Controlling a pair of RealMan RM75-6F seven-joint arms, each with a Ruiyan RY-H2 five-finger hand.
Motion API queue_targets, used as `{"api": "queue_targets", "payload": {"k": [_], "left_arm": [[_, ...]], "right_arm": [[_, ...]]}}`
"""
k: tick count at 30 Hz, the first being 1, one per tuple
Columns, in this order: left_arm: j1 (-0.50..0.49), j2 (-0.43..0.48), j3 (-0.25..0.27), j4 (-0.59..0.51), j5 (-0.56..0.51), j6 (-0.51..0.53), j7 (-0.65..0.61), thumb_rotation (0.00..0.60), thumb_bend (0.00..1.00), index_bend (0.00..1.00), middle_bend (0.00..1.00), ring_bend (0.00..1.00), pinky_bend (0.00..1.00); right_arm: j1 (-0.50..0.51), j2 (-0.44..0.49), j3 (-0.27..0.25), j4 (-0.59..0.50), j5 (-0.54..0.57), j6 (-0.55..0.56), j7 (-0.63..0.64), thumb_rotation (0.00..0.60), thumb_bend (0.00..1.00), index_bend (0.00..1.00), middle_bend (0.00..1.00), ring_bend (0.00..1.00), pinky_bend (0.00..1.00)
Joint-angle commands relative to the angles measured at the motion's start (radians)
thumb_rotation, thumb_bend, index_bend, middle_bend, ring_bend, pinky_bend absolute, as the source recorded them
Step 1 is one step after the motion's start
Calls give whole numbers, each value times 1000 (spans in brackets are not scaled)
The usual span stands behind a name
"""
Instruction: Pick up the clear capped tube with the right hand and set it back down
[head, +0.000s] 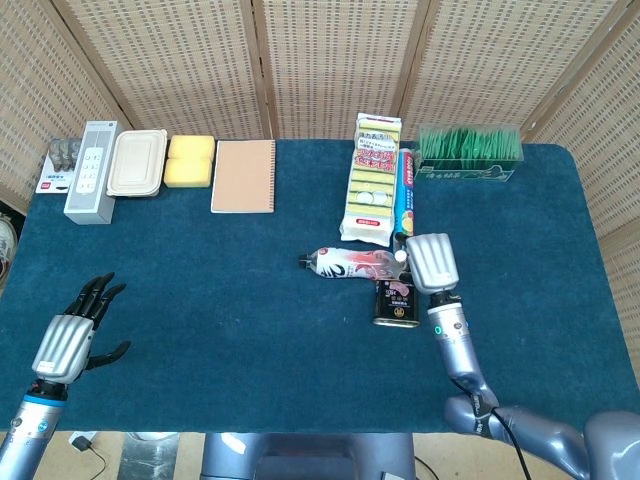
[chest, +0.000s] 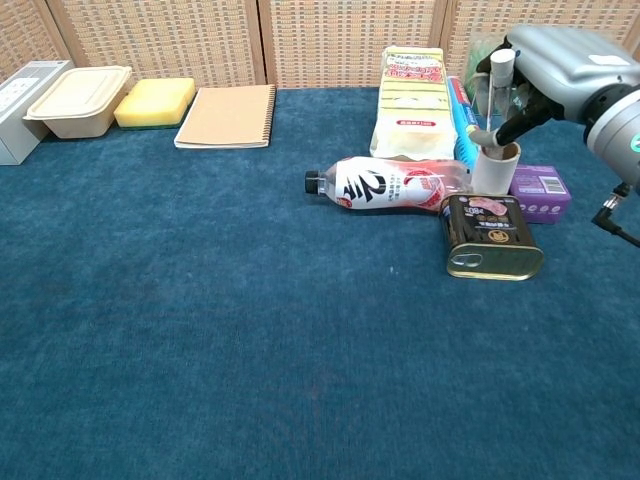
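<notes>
Evidently hovering, nearly still: right hand (chest: 560, 75) grips the tube (chest: 499, 85) upright, clear of the table, just above a white cup (chest: 493, 168) standing behind the can (chest: 492, 235). Upright hold suits setting it back on its base. A bottle (chest: 395, 185) lies left of the can, a purple box (chest: 540, 192) right behind it — tight quarters for the descent. Left hand (head: 72, 335) idles far left of the can, fingers spread, holding nothing.
</notes>
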Motion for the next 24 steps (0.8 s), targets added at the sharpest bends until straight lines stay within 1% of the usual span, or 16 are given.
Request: {"api": "queue_targets", "payload": {"k": [1, 24], "left_arm": [[0, 0, 0, 0, 0, 0, -1, 599, 197, 95, 37, 29, 308], [-2, -1, -2, 1, -7, -9, 2, 600, 197, 96, 36, 30, 308]], "right_arm": [[1, -1, -1, -1, 2, -3, -1, 600, 309, 639, 785, 854, 894], [23, -25, 20, 28, -7, 6, 38, 600, 322, 690, 840, 921, 919]]}}
